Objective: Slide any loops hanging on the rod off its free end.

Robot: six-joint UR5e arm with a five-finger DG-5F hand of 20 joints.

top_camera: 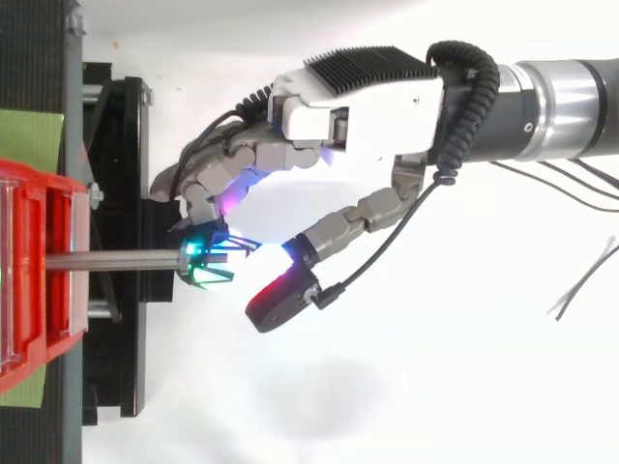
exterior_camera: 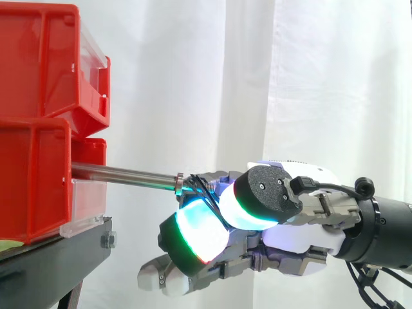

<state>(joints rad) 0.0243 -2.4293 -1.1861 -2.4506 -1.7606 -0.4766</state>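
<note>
Where red bins (exterior_camera: 38, 129) are stacked at the left on a black stand (exterior_camera: 58, 257), metal rod (exterior_camera: 122, 174) reaching out to the right, thin black loops (exterior_camera: 200, 186) at its free end, hand (top_camera: 358, 116) right against that tip, cannot tell if it grips the loops, white curtain (exterior_camera: 193, 77) behind.

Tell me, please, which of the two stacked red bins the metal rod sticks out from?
The lower red bin: the rod juts out at its level towards the hand; the upper bin sits above it.
</note>
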